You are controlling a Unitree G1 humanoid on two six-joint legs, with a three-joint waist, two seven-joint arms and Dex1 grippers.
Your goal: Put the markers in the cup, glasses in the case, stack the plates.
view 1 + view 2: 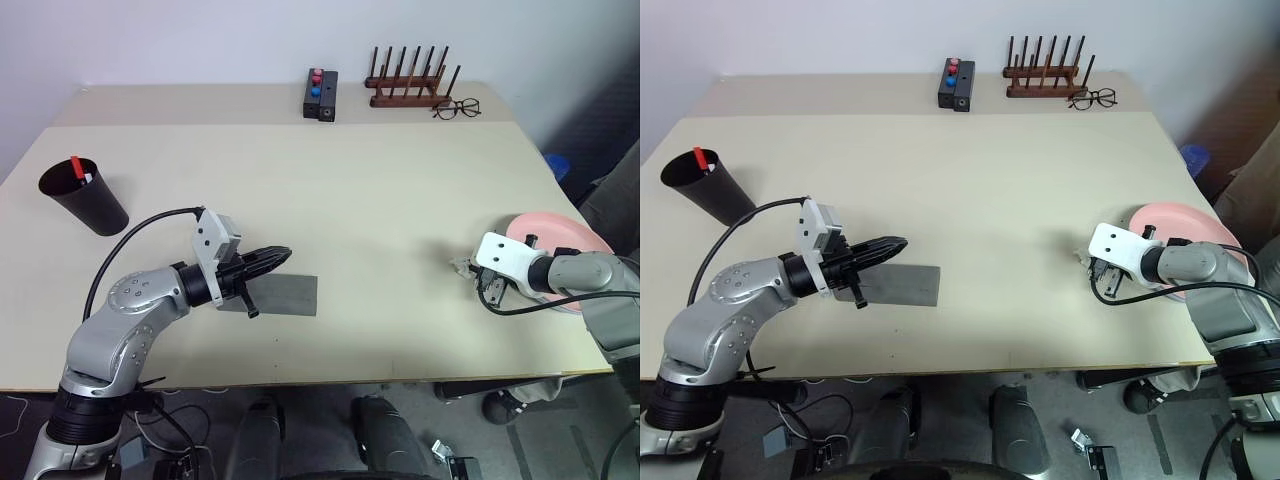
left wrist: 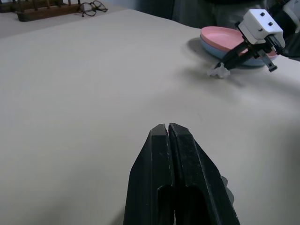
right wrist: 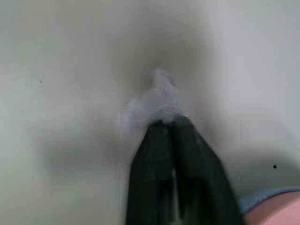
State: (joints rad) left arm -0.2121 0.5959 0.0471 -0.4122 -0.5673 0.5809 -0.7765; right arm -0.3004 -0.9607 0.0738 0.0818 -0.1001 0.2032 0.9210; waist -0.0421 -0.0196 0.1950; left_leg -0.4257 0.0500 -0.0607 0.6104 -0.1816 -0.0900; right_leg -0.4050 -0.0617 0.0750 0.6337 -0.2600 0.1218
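I see the left gripper with its fingers pressed together, holding nothing, poised just above the grey case, which lies closed and flat on the desk. I take the case as my landmark. Well off to its left and farther back stands the dark cup, with the red-capped marker and the second marker sticking out of its rim. Far to the right of the case, near the desk's right edge, the pink plate sits stacked on the light blue plate. The right gripper is just beside that stack, on the side facing the case, its fingers closed on a small whitish crumpled scrap at the desk surface. I can see the glasses.
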